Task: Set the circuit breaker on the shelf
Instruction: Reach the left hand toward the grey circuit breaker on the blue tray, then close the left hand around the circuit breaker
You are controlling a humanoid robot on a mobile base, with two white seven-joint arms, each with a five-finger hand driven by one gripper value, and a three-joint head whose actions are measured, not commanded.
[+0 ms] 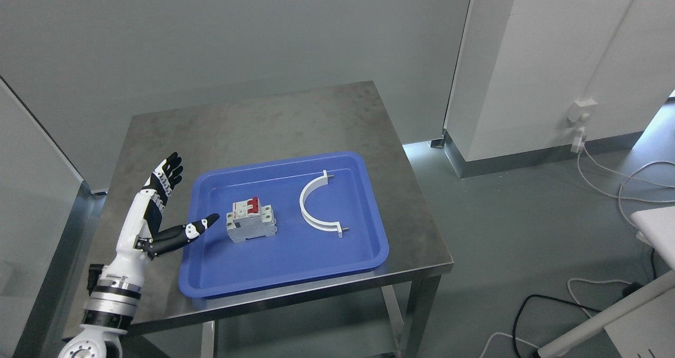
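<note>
A grey circuit breaker point(251, 221) with red switches lies in the left half of a blue tray point(295, 263) on a steel table point(263, 121). My left hand point(182, 202) is at the tray's left edge, open, fingers spread upward and thumb pointing toward the breaker, a short gap from it. It holds nothing. The right arm is out of view.
A white half-ring clamp point(319, 205) lies in the tray to the right of the breaker. Steel legs show under the table. White cables point(622, 181) trail on the floor at the right, below a wall socket point(580, 113). A white object's corner point(656, 226) shows at the right edge.
</note>
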